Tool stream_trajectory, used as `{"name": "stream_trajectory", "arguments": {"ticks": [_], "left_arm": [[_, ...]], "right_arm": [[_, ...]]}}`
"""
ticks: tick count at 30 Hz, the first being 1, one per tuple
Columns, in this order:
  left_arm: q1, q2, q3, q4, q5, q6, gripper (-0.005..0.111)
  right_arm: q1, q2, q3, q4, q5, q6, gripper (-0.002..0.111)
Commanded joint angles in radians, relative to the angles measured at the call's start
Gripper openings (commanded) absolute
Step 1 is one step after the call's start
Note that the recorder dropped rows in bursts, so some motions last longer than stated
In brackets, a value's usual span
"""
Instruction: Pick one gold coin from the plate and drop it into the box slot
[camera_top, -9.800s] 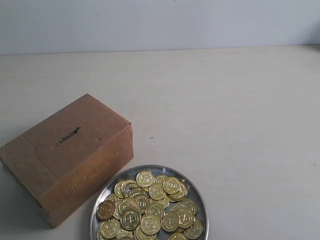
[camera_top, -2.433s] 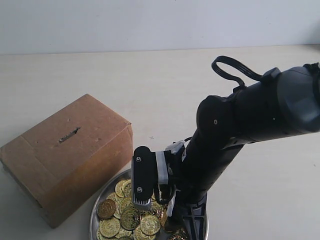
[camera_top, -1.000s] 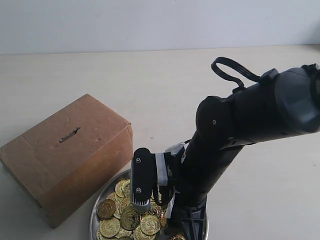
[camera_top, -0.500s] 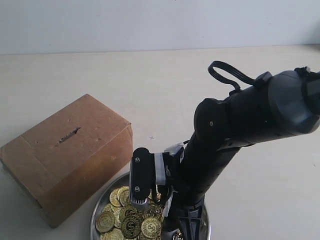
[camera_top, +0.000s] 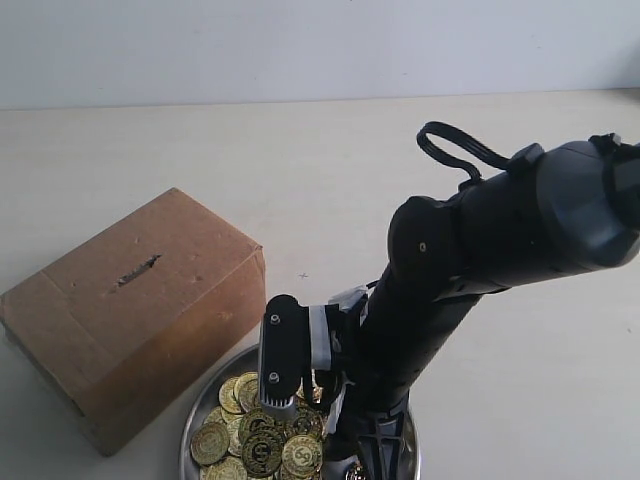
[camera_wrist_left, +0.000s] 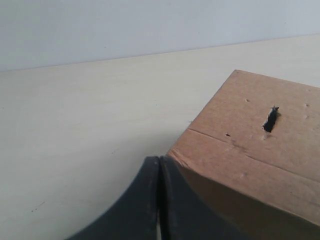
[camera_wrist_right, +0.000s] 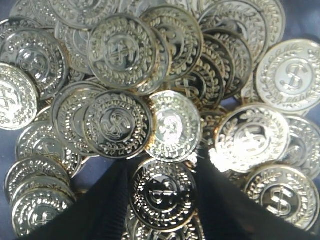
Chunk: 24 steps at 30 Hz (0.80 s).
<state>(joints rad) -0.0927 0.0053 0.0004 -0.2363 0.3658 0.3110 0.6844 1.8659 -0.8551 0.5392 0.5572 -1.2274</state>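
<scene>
The brown cardboard box (camera_top: 140, 310) sits at the left with its dark slot (camera_top: 138, 270) on top. Just right of it, at the front edge, is the silver plate (camera_top: 190, 425) heaped with gold coins (camera_top: 250, 445). My right arm reaches down into the plate, and its gripper (camera_top: 348, 462) is plainly visible in front of the arm. In the right wrist view the right gripper (camera_wrist_right: 162, 165) has both fingers against the edges of one gold coin (camera_wrist_right: 162, 200) lying on the pile. My left gripper (camera_wrist_left: 160, 160) is shut and empty beside a corner of the box (camera_wrist_left: 250, 150), with the slot (camera_wrist_left: 271, 119) beyond.
A pale tabletop (camera_top: 300, 170) stretches behind the box and plate to a light wall. The right arm's black body (camera_top: 480, 240) and cable loop (camera_top: 455, 140) stand over the right half of the plate.
Over the last second the right arm sank a little and edged left into the plate. The coins on the plate's near left side got pushed around. The box did not move.
</scene>
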Motion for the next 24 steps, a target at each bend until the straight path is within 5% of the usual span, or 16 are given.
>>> {"name": "stream_trajectory", "arguments": {"ticks": [1, 24], "left_arm": [[0.004, -0.005, 0.0, -0.012, -0.006, -0.001, 0.0], [0.004, -0.005, 0.0, -0.012, -0.006, -0.001, 0.0]], "right_arm": [[0.002, -0.007, -0.002, 0.007, 0.02, 0.0, 0.029], [0.002, -0.168, -0.002, 0.057, 0.072, 0.002, 0.029]]}}
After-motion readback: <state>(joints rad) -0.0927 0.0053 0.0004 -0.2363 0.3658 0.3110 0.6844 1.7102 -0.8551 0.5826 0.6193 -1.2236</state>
